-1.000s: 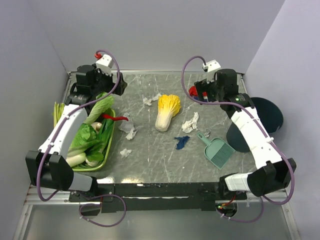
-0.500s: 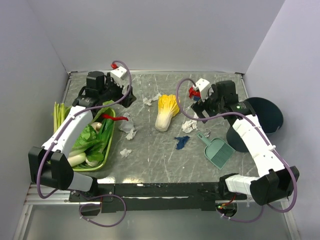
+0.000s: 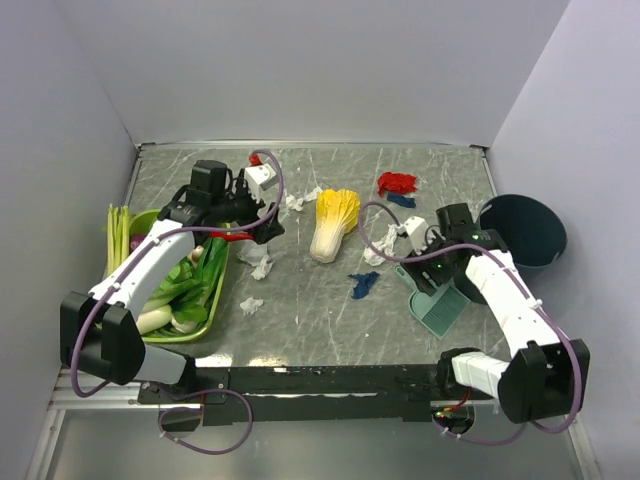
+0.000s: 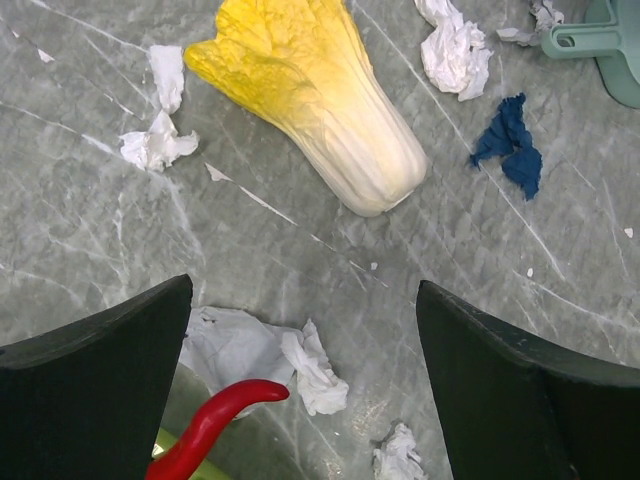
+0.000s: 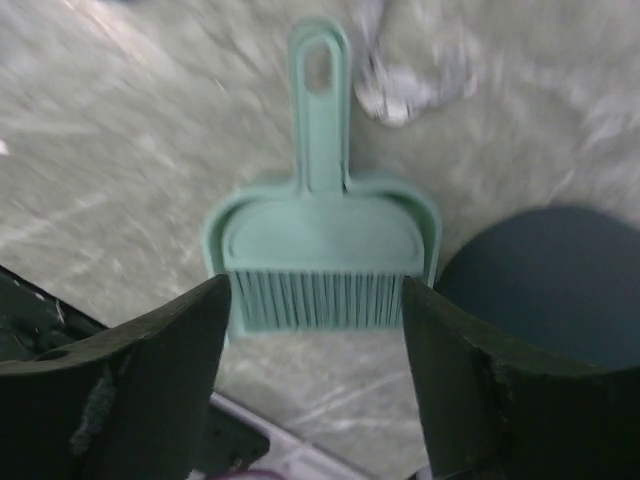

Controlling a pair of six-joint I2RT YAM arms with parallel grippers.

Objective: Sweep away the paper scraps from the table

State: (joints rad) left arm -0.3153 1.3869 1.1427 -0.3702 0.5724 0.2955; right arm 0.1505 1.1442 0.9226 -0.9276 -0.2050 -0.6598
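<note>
Several paper scraps lie on the marble table (image 3: 300, 320): white wads (image 3: 295, 202), (image 3: 262, 267), (image 3: 251, 305), (image 3: 380, 245), two blue ones (image 3: 363, 284) and a red one (image 3: 397, 182). My left gripper (image 3: 268, 215) is open and empty, hovering above the white wads (image 4: 315, 370) beside the tray; its view also shows a blue scrap (image 4: 510, 145). My right gripper (image 3: 428, 268) is open and empty above a teal dustpan with brush (image 3: 437, 298), which lies between its fingers (image 5: 120, 380) in the right wrist view (image 5: 320, 250). A white wad (image 5: 415, 80) lies by the pan's handle.
A yellow-white napa cabbage (image 3: 335, 222) lies mid-table. A green tray (image 3: 215, 300) of vegetables sits at the left, with a red chili (image 3: 228, 236) at its edge. A dark blue bin (image 3: 522, 235) stands off the right edge.
My left gripper has swung from the back left corner forward and right, over the scraps by the tray. My right gripper has come from the back toward the near side, over the dustpan.
</note>
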